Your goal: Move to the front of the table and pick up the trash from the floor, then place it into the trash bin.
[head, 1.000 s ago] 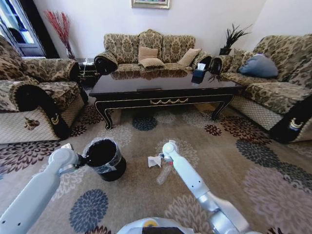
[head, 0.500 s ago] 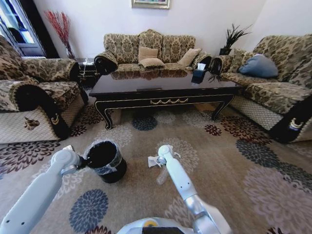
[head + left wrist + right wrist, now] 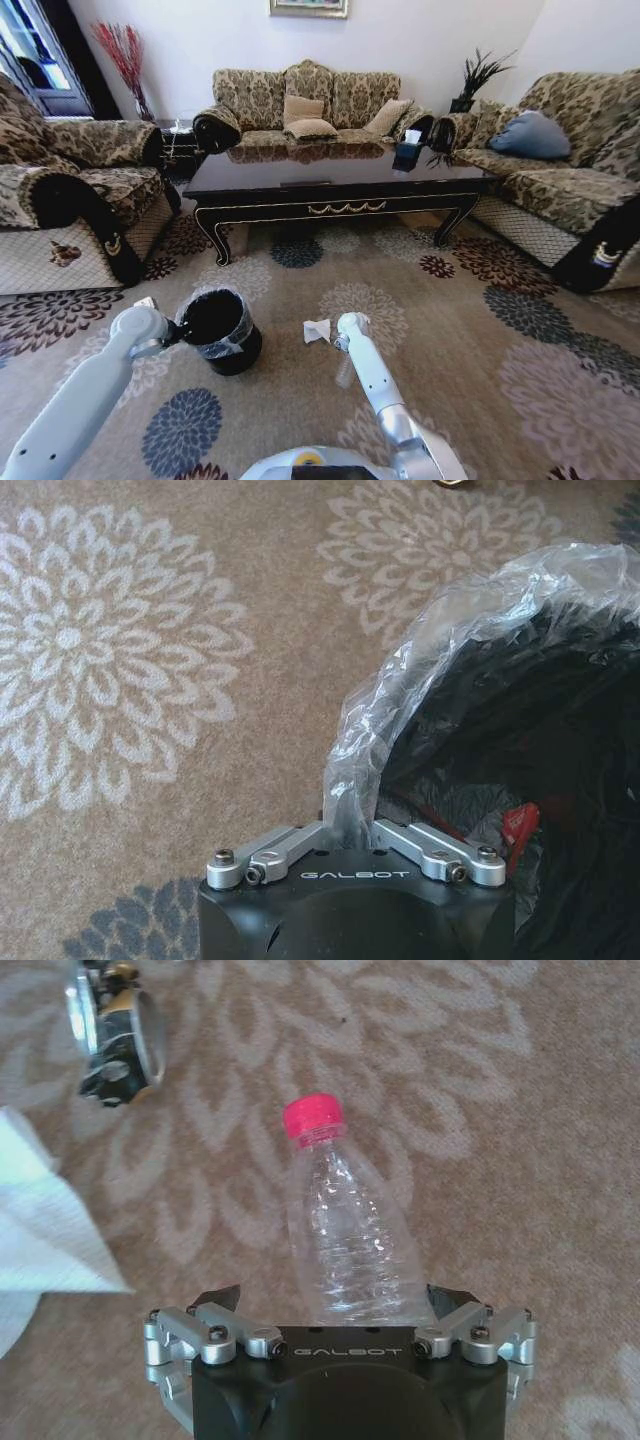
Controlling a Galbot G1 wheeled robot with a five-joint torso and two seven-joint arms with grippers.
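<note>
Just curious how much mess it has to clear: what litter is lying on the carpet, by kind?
Clear plastic bottle: 1
Crumpled white paper: 1
Small dark metallic scrap: 1
Total: 3

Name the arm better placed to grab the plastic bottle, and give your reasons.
Right. The right gripper hangs directly over the clear bottle lying on the floor, fingers open to either side of it. The left gripper is occupied, shut on the trash bin's liner.
</note>
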